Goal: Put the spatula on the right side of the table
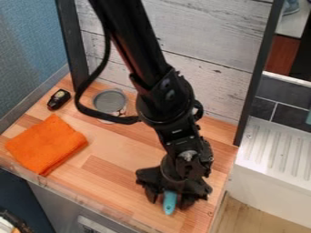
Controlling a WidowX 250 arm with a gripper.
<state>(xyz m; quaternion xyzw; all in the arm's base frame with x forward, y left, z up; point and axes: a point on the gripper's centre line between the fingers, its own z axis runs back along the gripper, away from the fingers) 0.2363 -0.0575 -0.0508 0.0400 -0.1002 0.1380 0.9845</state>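
Teal, narrow and round-ended, the visible part of the spatula pokes out between the spread fingers of the black two-finger gripper, low over the pale wooden table; whether they touch it, I cannot tell. Left of the gripper in the view lies a folded orange cloth; farther up and left are a round grey-topped container and a small black object.
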